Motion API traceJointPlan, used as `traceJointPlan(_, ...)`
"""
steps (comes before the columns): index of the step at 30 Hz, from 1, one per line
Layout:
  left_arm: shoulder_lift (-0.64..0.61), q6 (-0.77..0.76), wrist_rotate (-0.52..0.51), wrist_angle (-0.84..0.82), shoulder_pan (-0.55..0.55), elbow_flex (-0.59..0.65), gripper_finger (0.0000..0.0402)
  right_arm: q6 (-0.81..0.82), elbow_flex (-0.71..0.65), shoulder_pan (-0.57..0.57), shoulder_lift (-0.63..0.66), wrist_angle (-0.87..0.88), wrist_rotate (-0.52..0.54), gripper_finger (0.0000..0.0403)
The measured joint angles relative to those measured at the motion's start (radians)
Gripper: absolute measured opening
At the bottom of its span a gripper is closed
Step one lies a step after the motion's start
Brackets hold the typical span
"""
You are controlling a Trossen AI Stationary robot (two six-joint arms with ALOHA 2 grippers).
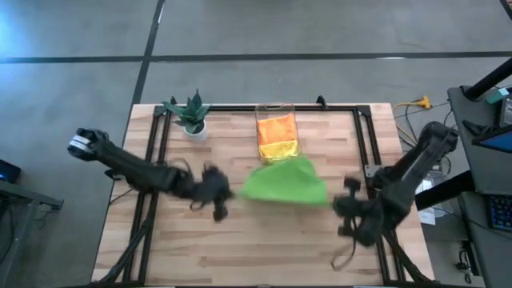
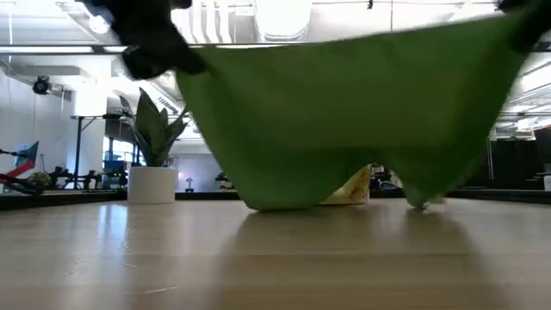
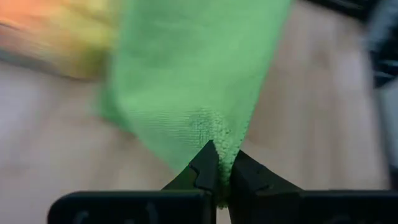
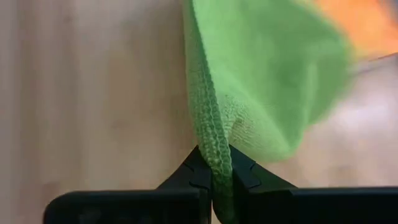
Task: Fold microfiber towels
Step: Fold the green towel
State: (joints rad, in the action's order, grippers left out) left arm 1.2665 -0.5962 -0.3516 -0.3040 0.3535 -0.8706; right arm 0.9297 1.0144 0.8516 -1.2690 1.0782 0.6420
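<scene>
A lime green towel (image 1: pixel 284 182) is stretched between my two grippers over the middle of the table. In the low view the green towel (image 2: pixel 344 112) hangs as a wide sheet, and its lower edge (image 2: pixel 275 203) touches the tabletop. My left gripper (image 1: pixel 230 193) is shut on its left end and my right gripper (image 1: pixel 336 205) is shut on its right end. An orange towel (image 1: pixel 277 127) and a yellow towel (image 1: pixel 280 149) lie in a clear bin behind it. A second green towel does not show. My left gripper pinches a corner of the green towel (image 3: pixel 219 147) between its two shut fingers. The cloth spreads away from the fingers toward the right arm, lifted at this end. My right gripper pinches the towel's hemmed edge (image 4: pixel 214 148) between its two shut fingers, and the hem runs straight out from the fingertips. This end is lifted, and the cloth sags down to the table between the arms.
A small potted plant (image 1: pixel 192 117) stands at the far left of the table. The clear bin (image 1: pixel 277 110) stands at the far middle, just behind the hanging towel. Bare wooden tabletop (image 1: pixel 264 248) lies toward the near edge.
</scene>
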Motion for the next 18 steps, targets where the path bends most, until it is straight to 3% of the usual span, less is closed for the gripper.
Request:
traceJointPlan(4,0.090,-0.047,0.004,0.434,0.137,0.150,0.0000,0.154,-0.146,0.124,-0.118,-0.272,-0.073,0.0008)
traceJointPlan(7,0.183,-0.106,0.025,0.667,0.181,0.198,0.0000,0.220,-0.199,0.177,-0.217,-0.453,-0.162,0.0008)
traceJointPlan(12,0.319,-0.271,0.233,0.831,0.184,0.202,0.0016,0.252,-0.216,0.222,-0.349,-0.730,-0.317,0.0022)
traceJointPlan(18,0.380,-0.401,0.433,0.924,0.185,0.190,0.0105,0.275,-0.151,0.262,-0.369,-0.798,-0.339,0.0083)
